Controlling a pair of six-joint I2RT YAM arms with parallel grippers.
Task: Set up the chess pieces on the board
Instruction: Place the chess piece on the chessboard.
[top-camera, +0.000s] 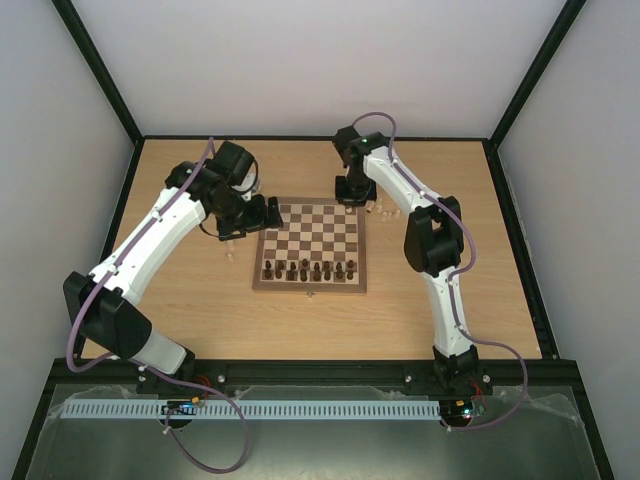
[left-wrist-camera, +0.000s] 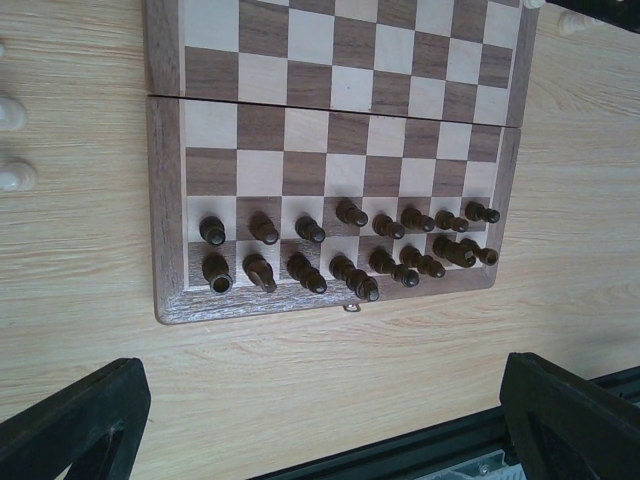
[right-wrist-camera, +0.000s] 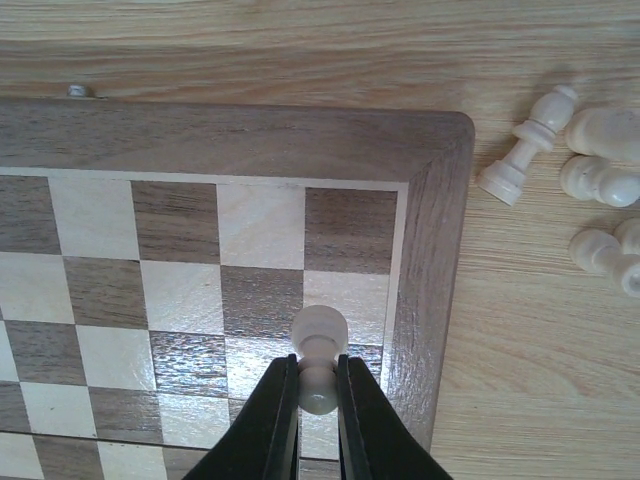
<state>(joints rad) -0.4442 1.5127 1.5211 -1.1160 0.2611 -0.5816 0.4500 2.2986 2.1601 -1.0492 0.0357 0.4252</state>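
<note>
The board (top-camera: 315, 225) lies mid-table, with dark chess pieces (top-camera: 310, 268) standing in two rows along its near edge. They show as well in the left wrist view, the dark chess pieces (left-wrist-camera: 340, 250) on the board (left-wrist-camera: 330, 130). My right gripper (right-wrist-camera: 319, 375) is shut on a pale pawn (right-wrist-camera: 320, 328), held just above a square near the right border of the board (right-wrist-camera: 250, 130). From above, the right gripper (top-camera: 350, 195) hangs at the board's far right corner. My left gripper (left-wrist-camera: 320, 410) is open and holds nothing; from above, this left gripper (top-camera: 262, 212) is at the board's far left corner.
Several pale pieces (right-wrist-camera: 590, 170) lie loose on the tabletop right of the board, also seen from above as pale pieces (top-camera: 385, 210). A few more pale pieces (left-wrist-camera: 15, 175) stand off the board's left side. A black frame (top-camera: 330, 372) runs along the table's near edge.
</note>
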